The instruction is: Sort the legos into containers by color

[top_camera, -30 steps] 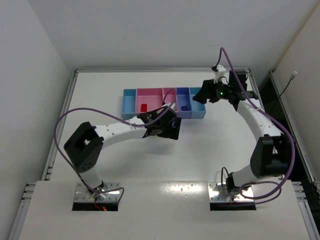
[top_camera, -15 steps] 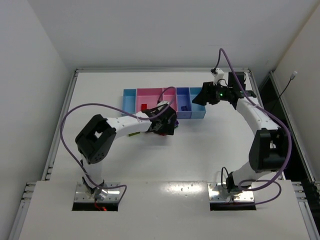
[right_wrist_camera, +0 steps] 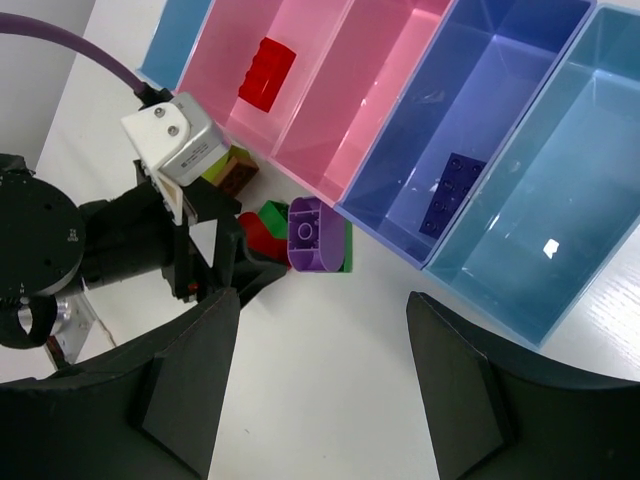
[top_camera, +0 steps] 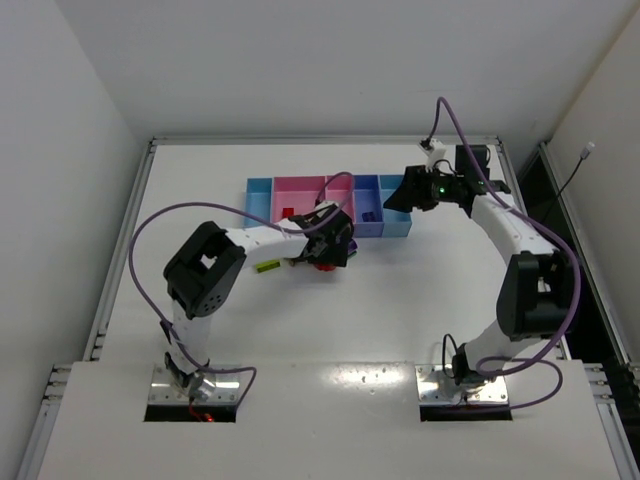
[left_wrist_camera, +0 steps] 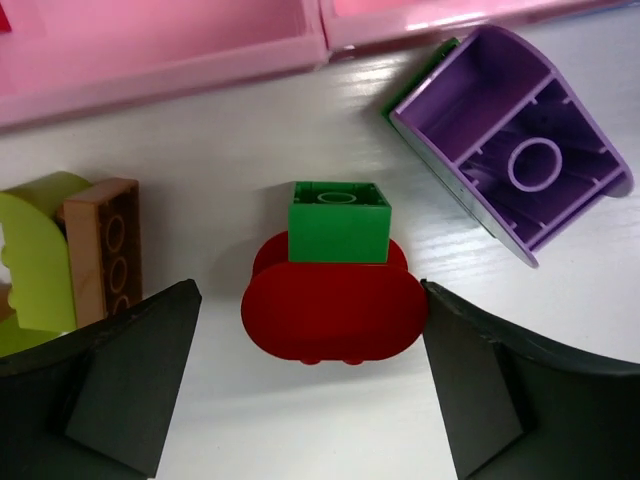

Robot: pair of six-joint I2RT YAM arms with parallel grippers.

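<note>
Left gripper (left_wrist_camera: 310, 300) jaws open astride the red lego (left_wrist_camera: 330, 320), mid-table beside the pink tray (left_wrist_camera: 150, 60). Right gripper (right_wrist_camera: 320, 300) jaws open, empty. Lego judged light, rigid, slick: pinch opposite side faces squarely.

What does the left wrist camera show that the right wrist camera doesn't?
Left wrist only: the whole red piece, a green brick against it, lying inside the open left end effector. Right wrist only: the periwinkle tray holding a dark purple brick, and the blue tray. Both: the purple brick and the pink trays.
</note>
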